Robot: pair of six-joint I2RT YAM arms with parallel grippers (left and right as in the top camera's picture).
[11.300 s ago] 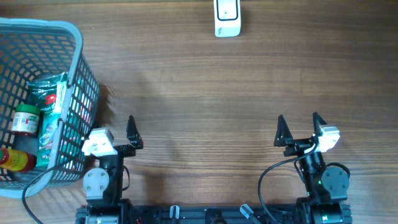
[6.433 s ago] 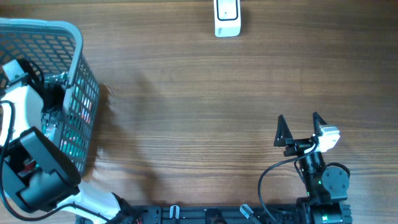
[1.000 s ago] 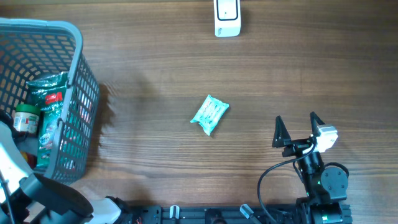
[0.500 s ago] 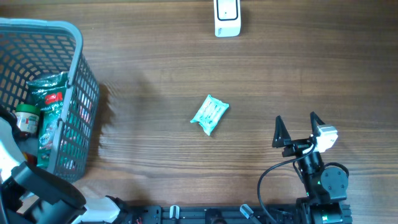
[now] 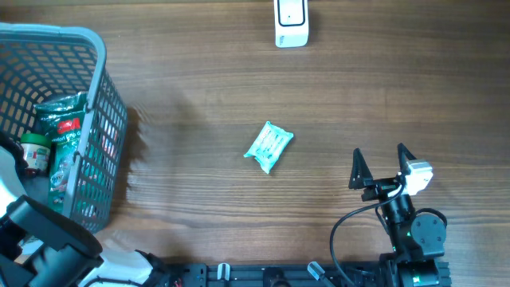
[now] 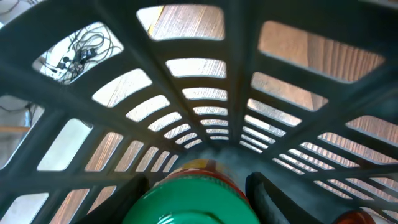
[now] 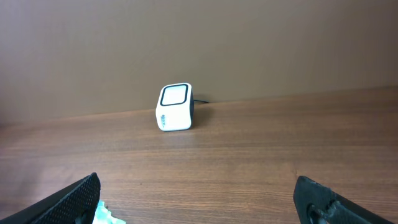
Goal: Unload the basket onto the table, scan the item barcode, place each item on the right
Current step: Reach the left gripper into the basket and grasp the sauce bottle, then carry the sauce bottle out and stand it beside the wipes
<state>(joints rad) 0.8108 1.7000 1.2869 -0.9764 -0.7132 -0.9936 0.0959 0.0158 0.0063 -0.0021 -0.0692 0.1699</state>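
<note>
Between the fingers of the left pincer (image 6: 198,182), deep inside the grey basket (image 6: 205,81), sat the green lid of a jar (image 6: 186,202). One dark finger stood close on each side of the lid; whether the two pressed on it I could not tell. Just beside the jar in the same basket lay a green bag (image 5: 65,131).

The right pincer (image 5: 382,151) sat well up over the wooden desk (image 5: 199,80), its jaws wide apart and empty. Ahead of it and off to its left, well apart, a teal packet (image 5: 268,147) lay flat on the desk. Farther ahead of that pincer, near the desk's far edge, stood the white scanner (image 7: 174,107), its dark-rimmed window turned toward the pincer.
</note>
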